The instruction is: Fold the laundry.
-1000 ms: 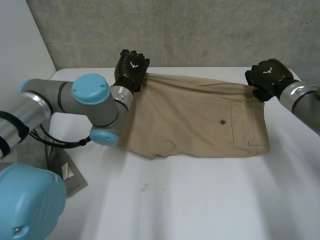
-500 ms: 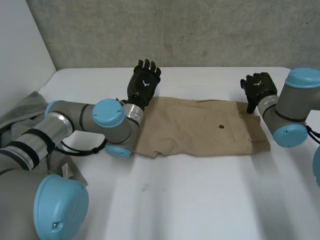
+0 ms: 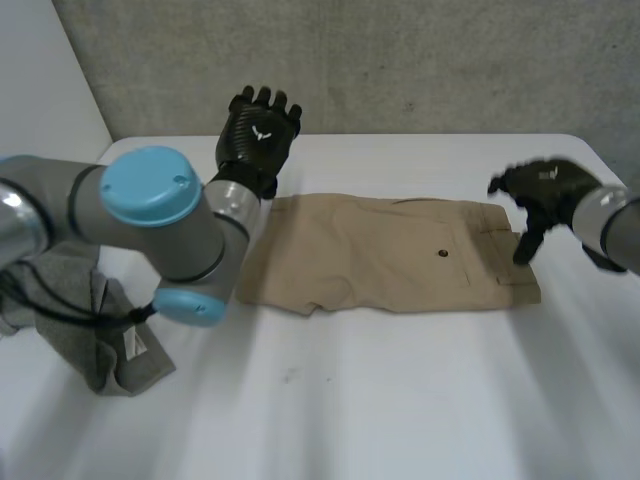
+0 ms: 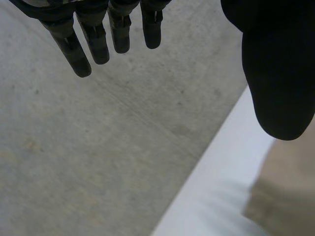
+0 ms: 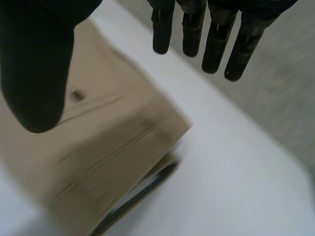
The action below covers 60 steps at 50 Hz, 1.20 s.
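Tan shorts point(image 3: 390, 255) lie folded flat across the middle of the white table point(image 3: 400, 400), waistband and button pocket toward the right. My left hand point(image 3: 258, 135) hangs open above the table just beyond the shorts' far left corner, holding nothing. In the left wrist view its fingers point(image 4: 93, 42) are straight, with a corner of the shorts point(image 4: 288, 196) under the thumb. My right hand point(image 3: 545, 190) is open at the shorts' far right corner, clear of the cloth. In the right wrist view its fingers point(image 5: 211, 42) are spread above the waistband end of the shorts point(image 5: 98, 147).
A grey garment point(image 3: 95, 320) lies heaped at the table's left edge under my left arm. A grey concrete wall point(image 3: 400, 60) stands right behind the table's far edge. The front half of the table is bare.
Both hands have opened and let go of the shorts' far edge, and the shorts have settled flat. The left hand rose; the right hand moved off to the right.
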Tool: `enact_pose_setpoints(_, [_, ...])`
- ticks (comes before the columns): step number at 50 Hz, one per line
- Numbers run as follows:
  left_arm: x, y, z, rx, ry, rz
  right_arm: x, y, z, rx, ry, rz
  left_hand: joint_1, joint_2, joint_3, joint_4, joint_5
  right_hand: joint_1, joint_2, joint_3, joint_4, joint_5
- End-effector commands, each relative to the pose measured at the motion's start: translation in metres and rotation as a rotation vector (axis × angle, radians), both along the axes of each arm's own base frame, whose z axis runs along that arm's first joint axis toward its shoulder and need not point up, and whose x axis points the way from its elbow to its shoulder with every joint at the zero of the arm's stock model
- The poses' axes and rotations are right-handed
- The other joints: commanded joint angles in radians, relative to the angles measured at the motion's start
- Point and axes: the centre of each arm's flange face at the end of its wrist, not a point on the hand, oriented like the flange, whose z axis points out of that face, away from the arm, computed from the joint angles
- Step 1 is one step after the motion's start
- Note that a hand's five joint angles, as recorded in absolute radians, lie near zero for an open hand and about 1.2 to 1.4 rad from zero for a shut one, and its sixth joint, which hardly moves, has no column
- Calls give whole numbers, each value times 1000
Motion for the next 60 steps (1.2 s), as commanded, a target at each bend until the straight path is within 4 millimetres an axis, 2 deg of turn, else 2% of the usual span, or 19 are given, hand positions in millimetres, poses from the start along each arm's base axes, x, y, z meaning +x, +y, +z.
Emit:
enact_pose_setpoints(1, [22, 37, -12, 203, 61, -20, -18, 11, -47, 104, -18, -3, -7, -9, -15, -10, -27, 221, 175, 168, 176, 165])
enact_pose_setpoints(6, [34, 55, -25, 302, 67, -11, -23, 4, -71, 45, -36, 9, 2, 0, -6, -1, -18, 279, 233, 227, 234, 224])
enact_pose_setpoints(12, [43, 65, -32, 342, 65, 16, -23, -3, -95, 50, -28, 16, 2, 0, -6, -1, -18, 394, 348, 341, 349, 338])
enact_pose_setpoints(15, [46, 67, -33, 346, 63, 26, -23, -7, -103, 61, -21, 9, 2, 0, -6, -1, -18, 739, 693, 687, 694, 684])
enact_pose_setpoints(16, [46, 68, -33, 348, 62, 28, -23, -9, -104, 58, -22, 9, 2, 0, -6, -1, -18, 950, 904, 897, 905, 894])
enact_pose_setpoints(17, [47, 69, -34, 352, 61, 28, -24, -11, -103, 51, -23, 7, 2, 0, -6, -1, -18, 1154, 1108, 1102, 1109, 1099])
enact_pose_setpoints(20, [48, 70, -35, 355, 60, 29, -28, -15, -100, 36, -22, -6, 2, 0, -6, -1, -18, 1156, 1110, 1104, 1111, 1101])
enact_pose_setpoints(28, [52, 73, -26, 342, 72, 33, -66, -32, -80, -18, 1, -115, -1, -3, -9, -4, -21, 1156, 1110, 1104, 1111, 1101])
enact_pose_setpoints(33, [58, 80, -20, 337, 76, 35, -101, -42, -49, -136, 157, -192, -4, -6, -12, -7, -24, 1156, 1110, 1104, 1111, 1101])
enact_pose_setpoints(38, [63, 87, -16, 334, 76, 35, -107, -48, -28, -250, 376, -166, -10, -12, -18, -13, -30, 1156, 1110, 1104, 1111, 1101])
enact_pose_setpoints(40, [64, 88, -15, 333, 77, 36, -99, -47, -23, -279, 423, -133, -13, -15, -21, -16, -33, 1156, 1110, 1104, 1111, 1101])
enact_pose_setpoints(44, [65, 89, -14, 329, 80, 39, -32, -31, -11, -388, 432, 50, -13, -15, -21, -16, -33, 1156, 1110, 1104, 1111, 1101])
enact_pose_setpoints(45, [65, 88, -14, 327, 81, 38, -4, -21, -5, -436, 414, 128, -13, -15, -21, -16, -33, 1156, 1110, 1104, 1111, 1101])
enact_pose_setpoints(47, [65, 88, -12, 322, 85, 37, 24, -8, -1, -476, 392, 213, -13, -15, -21, -16, -33, 1156, 1110, 1104, 1111, 1101])
enact_pose_setpoints(49, [64, 87, -10, 315, 91, 35, 62, 18, -5, -499, 353, 355, -13, -15, -21, -16, -33, 1156, 1110, 1104, 1111, 1101])
enact_pose_setpoints(52, [63, 86, -8, 307, 94, 32, 94, 50, -15, -496, 321, 513, -13, -15, -21, -16, -33, 1156, 1110, 1104, 1111, 1101])
enact_pose_setpoints(53, [62, 85, -5, 298, 100, 31, 110, 73, -26, -487, 310, 621, -13, -15, -21, -16, -33, 1156, 1110, 1104, 1111, 1101])
enact_pose_setpoints(56, [58, 83, 1, 280, 111, 25, 123, 104, -53, -438, 323, 750, -16, -18, -24, -18, -36, 1156, 1110, 1104, 1111, 1101])
enact_pose_setpoints(60, [50, 78, 13, 248, 143, 8, 121, 113, -69, -368, 342, 773, -16, -18, -24, -18, -36, 1156, 1110, 1104, 1111, 1101])
